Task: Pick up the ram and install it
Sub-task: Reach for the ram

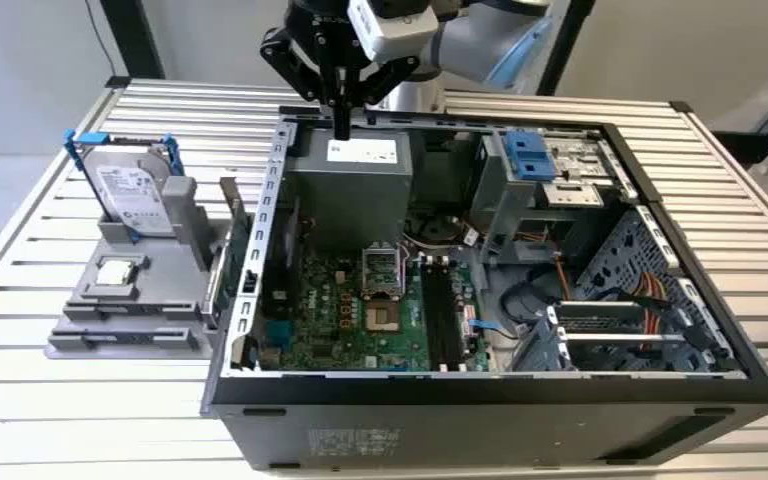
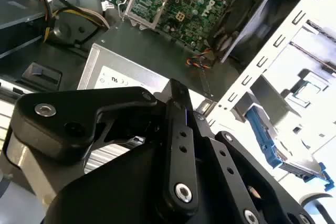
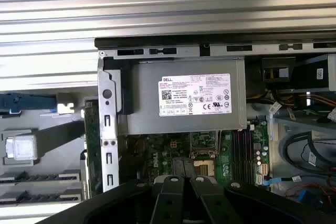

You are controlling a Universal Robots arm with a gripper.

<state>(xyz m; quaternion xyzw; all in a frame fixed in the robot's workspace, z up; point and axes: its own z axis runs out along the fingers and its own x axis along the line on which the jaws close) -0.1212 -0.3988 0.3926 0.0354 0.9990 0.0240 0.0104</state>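
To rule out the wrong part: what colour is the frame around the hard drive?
Blue. The hard drive frame shows best in the exterior view.

The arm reaches in from beyond the computer case, wrist turned downward; the gripper hangs upright just above the case's far rim, its fingers pressed together

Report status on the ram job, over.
Pincer shut, empty, over the power supply. Ram on edge in grey rack, untouched. Case wall stands between.
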